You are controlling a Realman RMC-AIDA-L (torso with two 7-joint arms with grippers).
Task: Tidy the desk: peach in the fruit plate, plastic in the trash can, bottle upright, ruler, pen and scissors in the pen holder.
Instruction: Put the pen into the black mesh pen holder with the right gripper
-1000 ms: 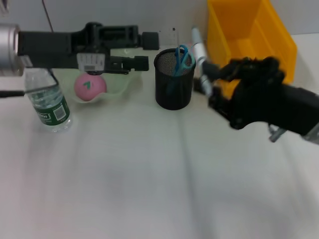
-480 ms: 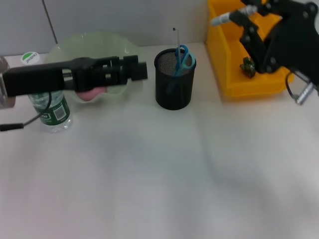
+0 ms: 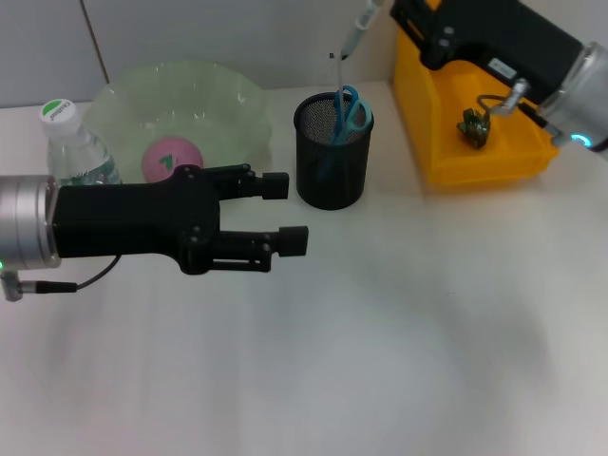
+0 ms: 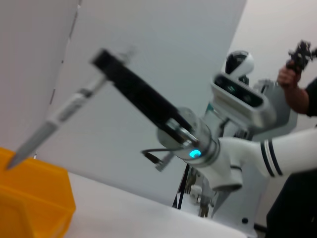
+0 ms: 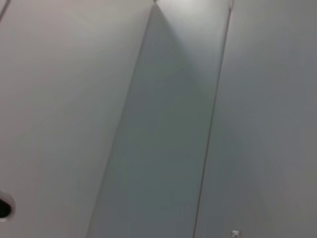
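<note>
The pen [image 3: 357, 31], slim, stiff and slippery, is pinched high by the right end effector [image 3: 394, 9] above the holder [image 3: 332, 163]; the left end effector [image 3: 285, 211] is spread.

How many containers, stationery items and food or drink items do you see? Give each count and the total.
Containers: 3 (fruit plate, pen holder, trash can)
Stationery: 3 (scissors, ruler, pen in right pincer)
Food or drink: 2 (peach, bottle)
Total: 8
</note>
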